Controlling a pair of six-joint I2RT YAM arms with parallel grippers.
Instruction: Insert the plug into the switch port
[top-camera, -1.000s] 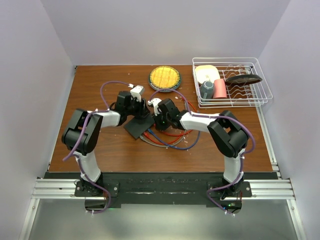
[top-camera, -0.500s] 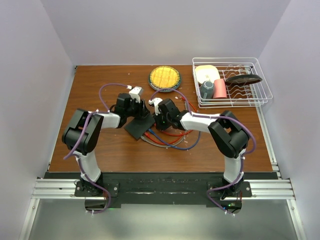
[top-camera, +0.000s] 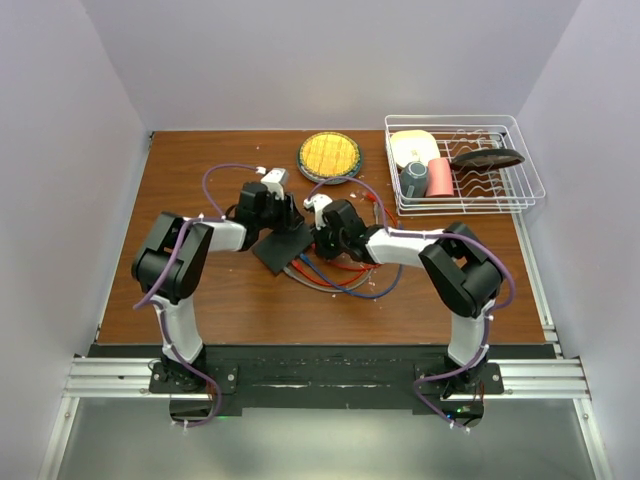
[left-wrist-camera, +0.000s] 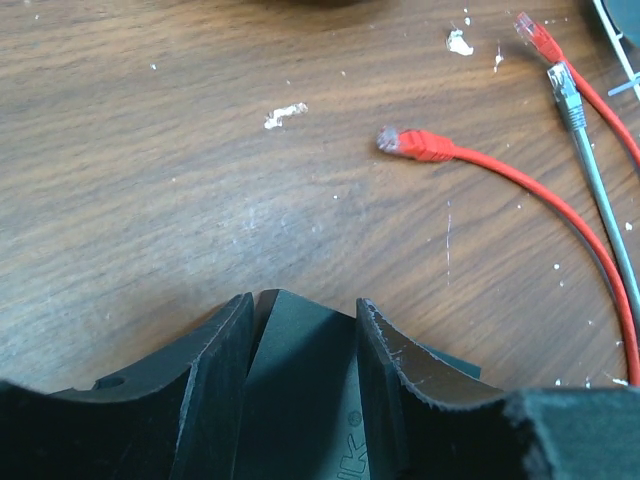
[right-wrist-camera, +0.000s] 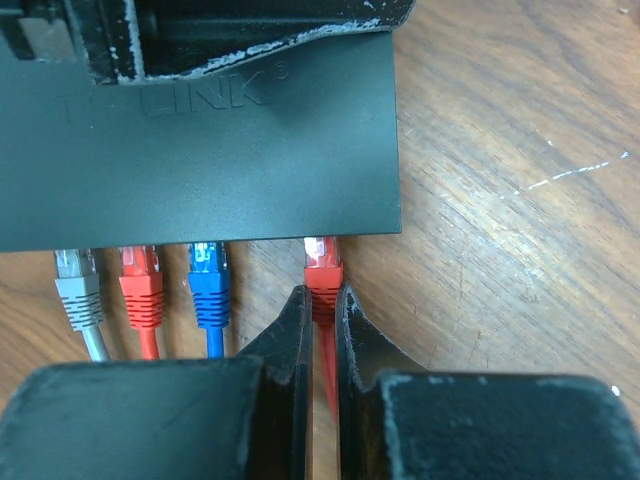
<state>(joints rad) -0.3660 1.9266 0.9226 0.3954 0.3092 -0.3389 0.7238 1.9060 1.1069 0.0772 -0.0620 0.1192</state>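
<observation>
The switch (top-camera: 283, 246) is a flat black box lying mid-table. My left gripper (top-camera: 281, 214) clamps its far end; in the left wrist view the switch (left-wrist-camera: 300, 385) fills the space between the two fingers (left-wrist-camera: 215, 370). My right gripper (right-wrist-camera: 322, 300) is shut on the boot of a red plug (right-wrist-camera: 323, 265). That plug's clear tip sits at the switch's (right-wrist-camera: 200, 140) near edge, at the rightmost port. Grey (right-wrist-camera: 76, 285), red (right-wrist-camera: 141, 285) and blue (right-wrist-camera: 208, 280) plugs sit in the ports to its left. In the top view my right gripper (top-camera: 322, 241) is at the switch's right side.
Loose cables (top-camera: 345, 275) coil on the table right of the switch. A loose red plug (left-wrist-camera: 410, 143), a second red plug (left-wrist-camera: 535, 35) and a grey one (left-wrist-camera: 563, 85) lie beyond it. A yellow round dish (top-camera: 329, 154) sits farther back, a wire rack (top-camera: 520, 150) of dishes at the right.
Both grippers and the switch between them have shifted slightly away and to the right. Neither grip has changed.
</observation>
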